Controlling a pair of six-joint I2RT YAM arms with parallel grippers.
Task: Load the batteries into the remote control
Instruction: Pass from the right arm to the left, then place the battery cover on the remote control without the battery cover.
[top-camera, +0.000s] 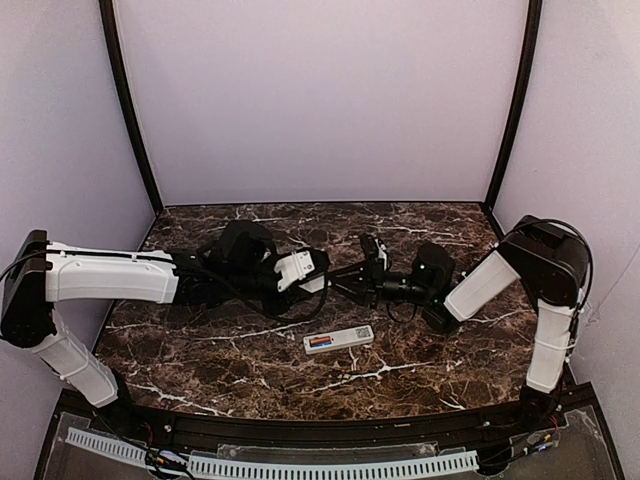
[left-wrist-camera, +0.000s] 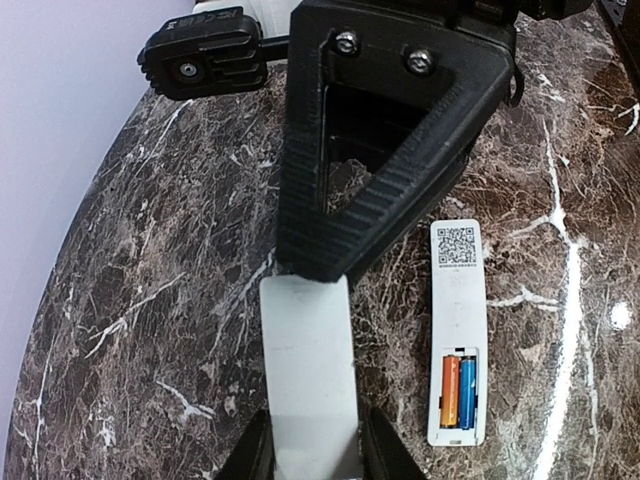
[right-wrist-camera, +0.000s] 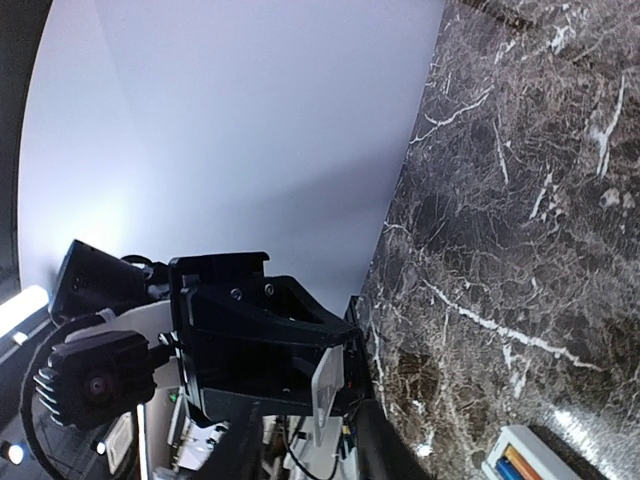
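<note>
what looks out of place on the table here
The remote control lies face down with its battery bay open, orange battery and blue battery exposed. Its white cover is off, gripped in the left hand beside it.

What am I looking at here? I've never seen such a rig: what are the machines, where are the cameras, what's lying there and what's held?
These are two robot arms bolted at the near edge of a dark marble table. The top picture looks down from above and behind them. The other two come from a camera on each wrist. On the table lies the remote control, back side up. Its compartment is open, with the batteries, one orange and one blue, sitting inside. The left gripper has its fingers closed on a white cover piece. The right gripper meets it from the opposite side, with one black finger at the cover's far end. Whether it grips, I cannot tell.
</note>
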